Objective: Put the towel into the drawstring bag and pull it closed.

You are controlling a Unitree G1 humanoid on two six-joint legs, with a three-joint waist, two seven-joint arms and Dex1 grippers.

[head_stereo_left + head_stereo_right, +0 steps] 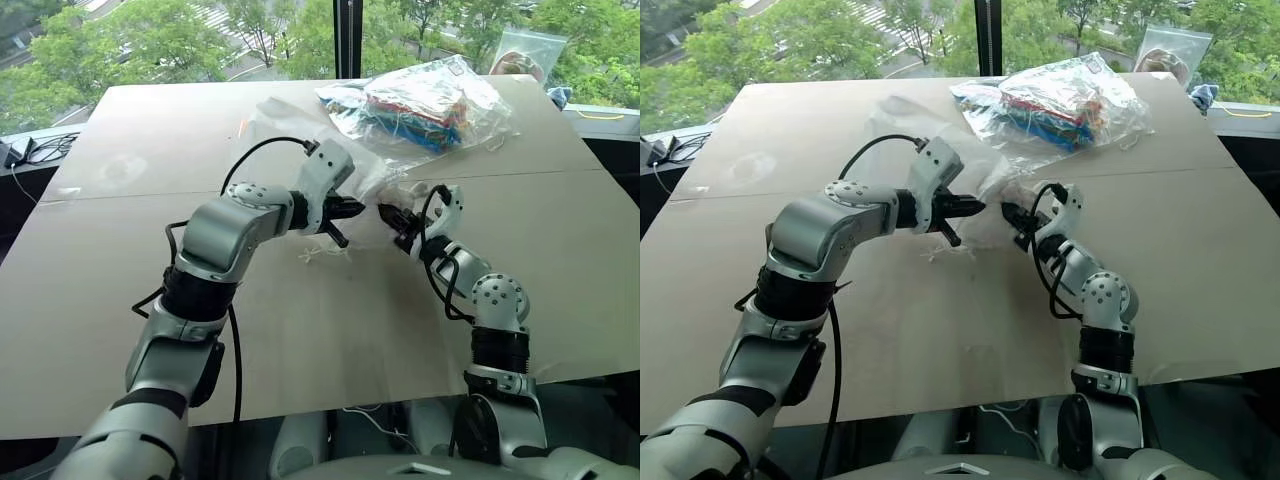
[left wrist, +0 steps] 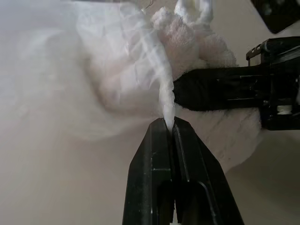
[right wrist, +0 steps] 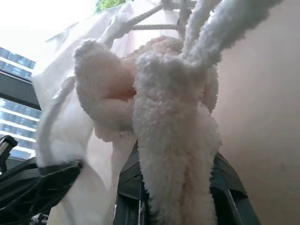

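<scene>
Towel (image 3: 173,140) and drawstring bag (image 1: 375,180) meet between the two claws above the middle of the table (image 1: 560,280), well in from its near edge, and the coming move turns on that: the towel sits at the tip of the right gripper (image 1: 392,217), and the bag's mouth lies just to the robot's left of it, held by the left gripper (image 1: 352,208), so the towel must travel leftward into the mouth. In the head views the two grippers point at each other, almost tip to tip, with the thin translucent pouch bunched over them; behind, toward the far edge, lies a clear plastic bag (image 1: 420,100) of colourful contents, well apart. In the left wrist view the left fingers (image 2: 154,159) are pressed together on a twisted fold of the gauzy, creased bag fabric, and the lumpy off-white towel lies just beyond it beside the other black claw. In the right wrist view the right fingers are clamped on the towel, whose soft, nubbly folds stand long and upright out of the grip, with the bag's white cord (image 3: 154,16) and sheer cloth draped against it; how far inside the mouth it sits I cannot tell.
</scene>
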